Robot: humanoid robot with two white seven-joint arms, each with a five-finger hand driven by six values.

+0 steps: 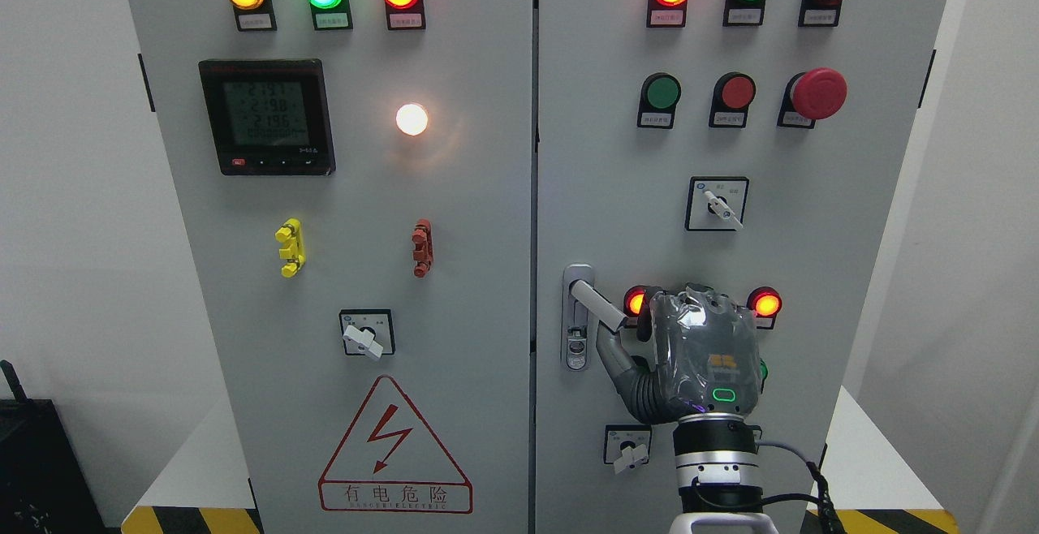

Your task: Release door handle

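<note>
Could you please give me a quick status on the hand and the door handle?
Right hand at door handle, fingers around its end, not yet released. Left hand out of view. Nothing in the way.

Just one view here, a head cam facing the cabinet straight on, pretty close, looking slightly down; the fingers sit low, right of centre in frame.
</note>
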